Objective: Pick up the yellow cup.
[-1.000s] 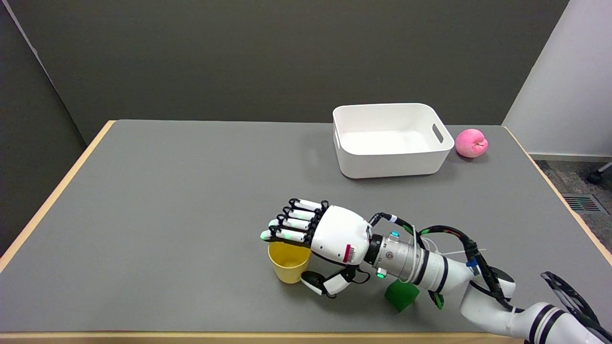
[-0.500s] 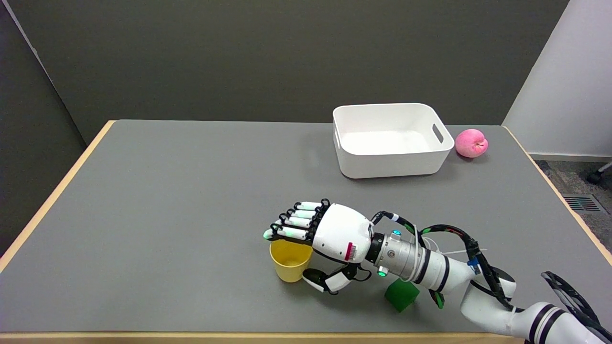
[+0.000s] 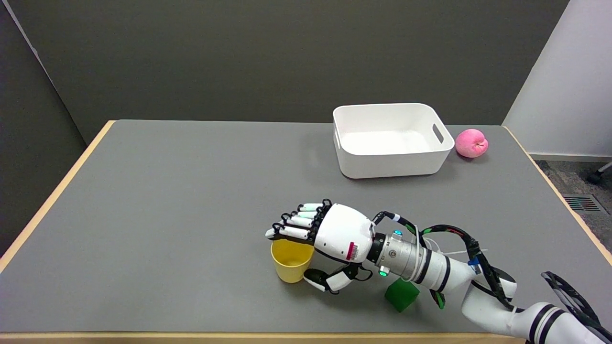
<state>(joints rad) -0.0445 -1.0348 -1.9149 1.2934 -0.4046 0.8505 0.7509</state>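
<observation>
A yellow cup [image 3: 290,262] was seen standing upright on the grey surface [image 3: 181,200], near its front edge and a little to the left of the middle, with its open mouth turned upward. The right hand [image 3: 320,243] was placed at the cup from the right side: the fingers [image 3: 297,224] were stretched out over the far rim, just above the opening, while the thumb [image 3: 316,278] was curved low beside the cup's near right wall. Whether the thumb was pressed against the wall could not be told — it lay very close to it. The cup was bracketed by the hand rather than lifted, its base being set on the surface, and no firm grasp was shown; the fingers were close together side by side with nothing clamped between them. The white arm was extended in from the lower right corner, with black cables looped along the forearm. A green cube [image 3: 402,295] was set on the surface just below the wrist, to the right of the cup and apart from it. Farther back, on the right half, a white bin [image 3: 391,165] with a handle slot in its side wall was placed — its inside appeared bare. A pink peach-like fruit [image 3: 471,143] was laid just beside the bin's right wall, near the back right corner of the surface.
</observation>
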